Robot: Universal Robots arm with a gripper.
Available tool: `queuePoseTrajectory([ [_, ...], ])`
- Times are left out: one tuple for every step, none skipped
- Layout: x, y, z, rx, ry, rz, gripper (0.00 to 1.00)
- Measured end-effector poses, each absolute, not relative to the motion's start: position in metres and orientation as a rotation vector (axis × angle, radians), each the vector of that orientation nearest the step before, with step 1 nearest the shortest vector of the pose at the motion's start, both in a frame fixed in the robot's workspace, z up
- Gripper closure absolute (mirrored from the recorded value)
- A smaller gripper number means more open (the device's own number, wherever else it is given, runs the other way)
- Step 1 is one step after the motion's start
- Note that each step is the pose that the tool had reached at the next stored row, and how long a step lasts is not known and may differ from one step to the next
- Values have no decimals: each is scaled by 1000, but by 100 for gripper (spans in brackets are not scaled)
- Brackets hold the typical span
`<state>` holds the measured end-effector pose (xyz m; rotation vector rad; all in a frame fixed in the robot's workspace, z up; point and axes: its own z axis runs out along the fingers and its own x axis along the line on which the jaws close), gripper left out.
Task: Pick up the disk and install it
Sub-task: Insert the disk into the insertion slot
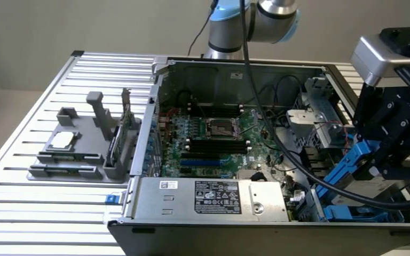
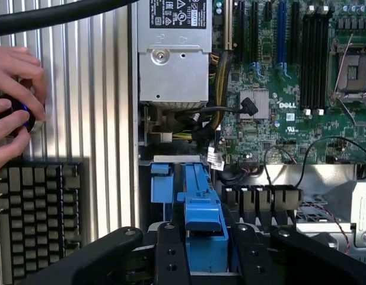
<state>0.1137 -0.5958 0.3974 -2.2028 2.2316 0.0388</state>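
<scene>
Gripper (image 2: 207, 240) clamped on the disk (image 2: 200, 205) by its blue rails, over the case (image 1: 262, 234) at four o'clock (exterior view); best kept level, eased clear of cables (image 2: 218, 116).

— What carries everything here?
— A slatted metal table (image 1: 34, 122), with an open computer case (image 1: 262, 237) standing toward the exterior view's right.
— And beside it?
— A grey parts holder (image 1: 70, 160) toward that view's left. A dark keyboard (image 2: 40, 219) also lies on the slats.
</scene>
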Motion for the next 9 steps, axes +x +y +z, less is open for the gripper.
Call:
queuePoseTrajectory([
  [114,-596,396,-2203,2231,39,67],
  [114,-596,395,-2203,2231,39,67],
  [114,-595,394,-2203,2231,39,66],
  [114,-595,393,-2203,2231,39,66],
  [114,-595,392,-2203,2231,39,59],
  [114,-595,390,-2203,2231,38,59],
  [114,-595,389,-2203,2231,38,59],
  [114,-595,388,-2203,2231,38,59],
  [114,-595,388,-2203,2231,38,59],
])
